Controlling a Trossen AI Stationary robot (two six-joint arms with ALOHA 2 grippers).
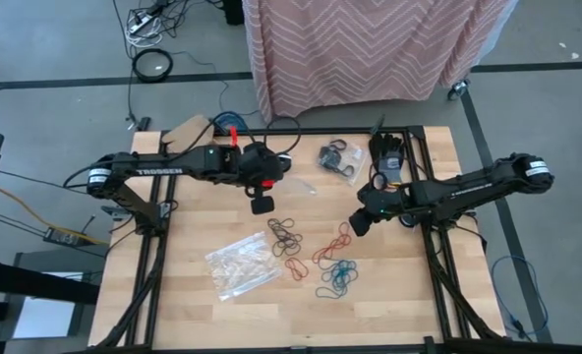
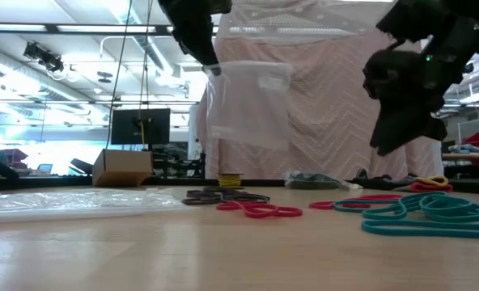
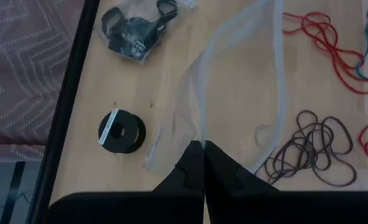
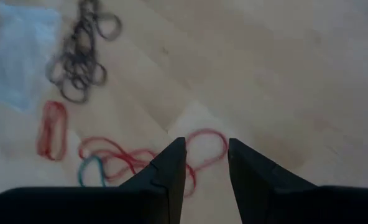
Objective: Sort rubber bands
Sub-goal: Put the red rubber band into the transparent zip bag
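The right tool (image 4: 206,163), fingers narrowly parted and empty, hovers over red rubber bands (image 4: 206,148) on the counter (image 1: 389,295), while the left tool (image 3: 204,163) pinches a clear bag (image 2: 247,101).

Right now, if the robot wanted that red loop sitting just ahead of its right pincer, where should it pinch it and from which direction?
Probably from straight above. The red rubber band lies flat on the table, so only its thin strand offers a hold. The right pincer, open, hovers above it; I'd pinch the free outer curve, away from the tangled red bands.

White "TROSSEN" lettering on the left arm (image 1: 163,169)
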